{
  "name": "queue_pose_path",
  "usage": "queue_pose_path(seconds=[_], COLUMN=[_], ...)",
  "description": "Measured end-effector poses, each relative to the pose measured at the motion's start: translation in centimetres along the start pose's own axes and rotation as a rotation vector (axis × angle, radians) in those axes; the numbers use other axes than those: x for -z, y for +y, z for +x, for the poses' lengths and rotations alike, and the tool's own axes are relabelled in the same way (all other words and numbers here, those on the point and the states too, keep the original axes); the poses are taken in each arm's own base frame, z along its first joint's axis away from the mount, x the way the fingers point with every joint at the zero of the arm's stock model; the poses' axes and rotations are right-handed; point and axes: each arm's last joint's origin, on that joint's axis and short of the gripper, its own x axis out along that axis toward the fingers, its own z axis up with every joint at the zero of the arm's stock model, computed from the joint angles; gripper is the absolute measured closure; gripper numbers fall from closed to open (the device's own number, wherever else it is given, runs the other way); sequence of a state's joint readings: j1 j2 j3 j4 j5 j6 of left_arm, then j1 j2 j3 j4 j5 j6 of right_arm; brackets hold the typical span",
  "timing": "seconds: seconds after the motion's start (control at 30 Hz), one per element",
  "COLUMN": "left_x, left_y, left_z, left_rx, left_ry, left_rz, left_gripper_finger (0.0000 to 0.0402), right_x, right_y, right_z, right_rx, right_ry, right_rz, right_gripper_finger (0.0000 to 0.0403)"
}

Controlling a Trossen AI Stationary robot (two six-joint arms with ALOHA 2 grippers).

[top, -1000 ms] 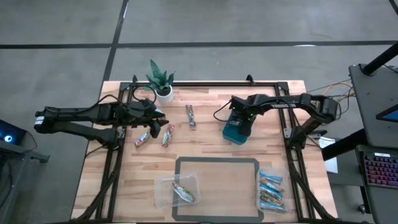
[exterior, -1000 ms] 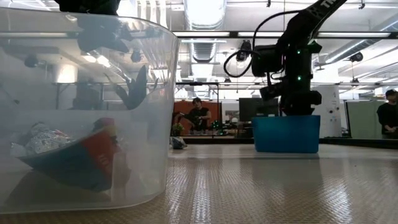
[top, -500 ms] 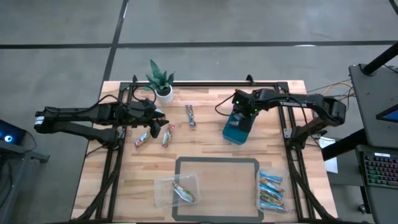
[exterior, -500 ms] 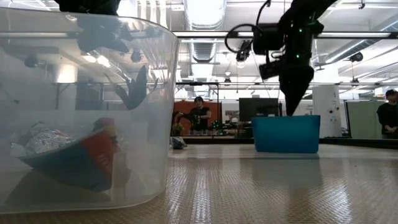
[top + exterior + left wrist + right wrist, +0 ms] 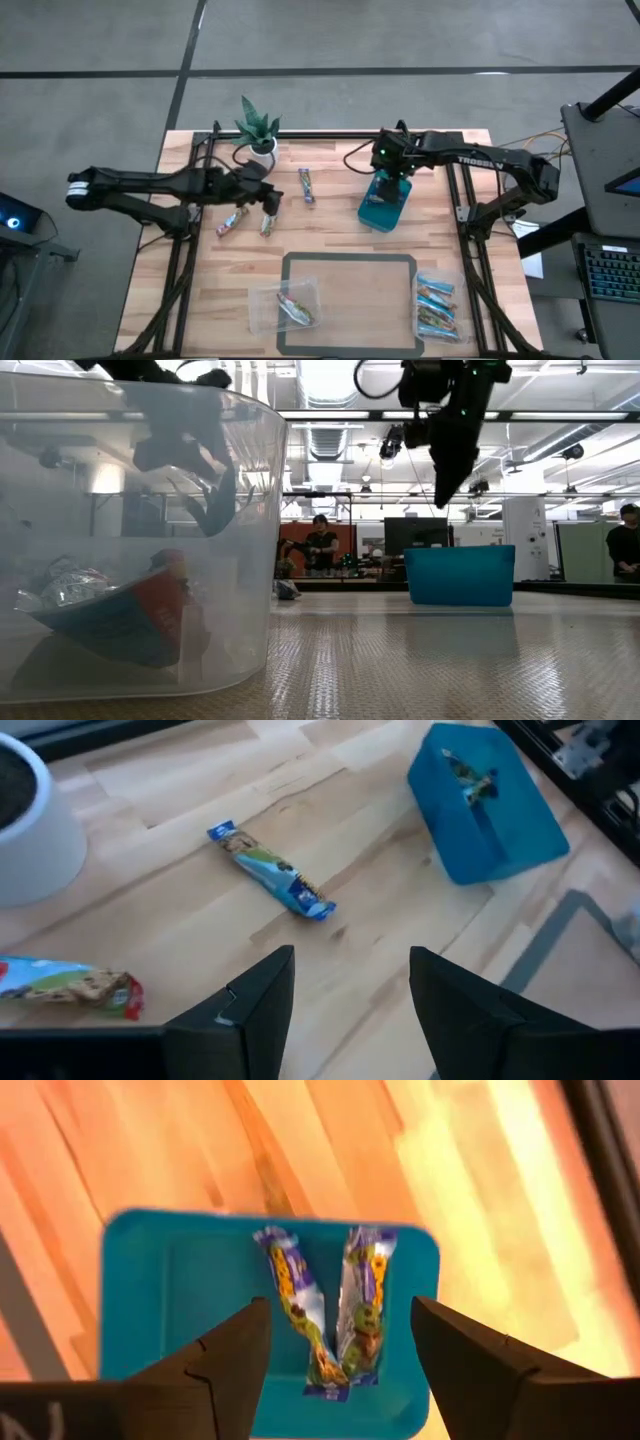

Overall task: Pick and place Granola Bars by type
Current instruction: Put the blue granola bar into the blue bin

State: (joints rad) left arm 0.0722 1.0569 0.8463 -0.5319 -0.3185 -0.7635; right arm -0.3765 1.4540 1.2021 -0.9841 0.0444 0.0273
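Right wrist view: teal bin (image 5: 140,1310) holds two bars (image 5: 330,1315).

Glossy wrapped bars (image 5: 330,1320) in plastic bin (image 5: 140,1300) on wood table (image 5: 340,235).

Teal bin (image 5: 150,1300); blue-wrapped bar (image 5: 270,872)

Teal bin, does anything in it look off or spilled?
Nothing stands out. The teal bin sits upright on the table with two bars lying inside, their lower ends crossing. The right gripper hangs above it, jaws open and empty.
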Motion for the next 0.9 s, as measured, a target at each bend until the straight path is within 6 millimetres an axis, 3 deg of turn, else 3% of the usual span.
queue_pose_path(seconds=[0.37,0.9], left_x=[-0.4,-0.4], left_y=[0.4,1.8], left_z=[4.7,9.9], left_rx=[-0.124,-0.128], left_ry=[0.001,0.126], left_rz=[-0.191,-0.386], left_gripper_finger=[0.0221,0.0221], right_x=[-2.5,-3.3], right_y=[1.5,4.0], right_z=[-4.2,-7.1], right_rx=[-0.032,-0.083], right_ry=[-0.155,-0.257], right_rz=[0.009,-0.042], right_gripper_finger=[0.0166,0.0159])
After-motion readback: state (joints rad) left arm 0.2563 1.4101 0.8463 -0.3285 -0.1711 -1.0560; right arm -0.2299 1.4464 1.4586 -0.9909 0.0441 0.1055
